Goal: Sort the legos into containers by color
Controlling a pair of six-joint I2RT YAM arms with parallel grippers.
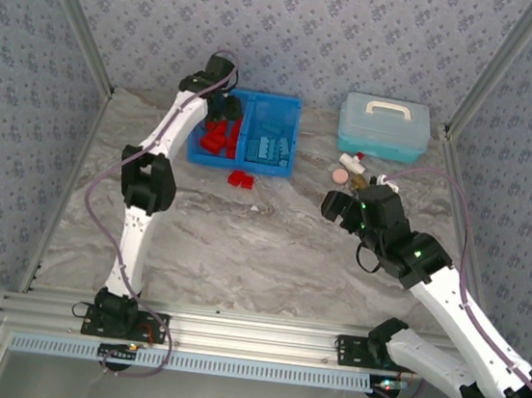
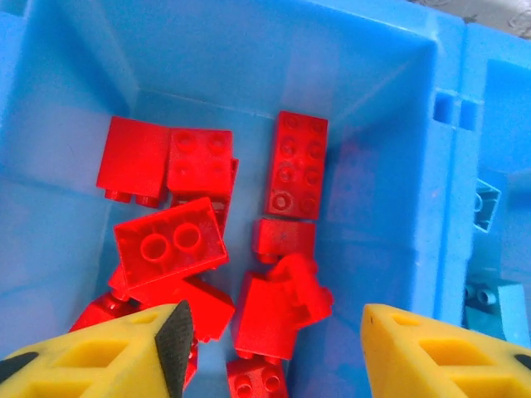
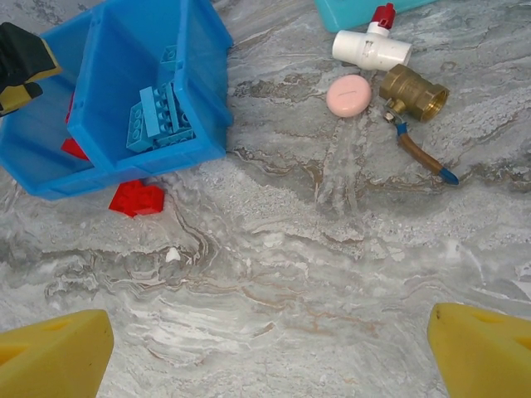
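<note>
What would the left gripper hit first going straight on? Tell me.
Probably the red legos piled in the left compartment, right below the open left gripper; depth is unclear.

Inside the blue bin (image 3: pixel 166 159), light blue legos (image 3: pixel 158 120); just outside, a red lego (image 3: pixel 137 199)

Even, diffuse light is falling into the enclosure from above, leaving the marbled worktop (image 1: pixel 268 258) bright, with only faint shadows lying beneath the arms. In the left wrist view the blue bin (image 2: pixel 390 50) is giving off a soft sheen along its walls, and the red legos (image 2: pixel 296 164) are reading so saturated that some stud detail is washing out; small dark shadows are sitting between them. The yellow fingers (image 2: pixel 91 356) at the lower edge are looking soft and out of focus. In the right wrist view the brass valve (image 3: pixel 415 89) is catching small highlights.
</note>
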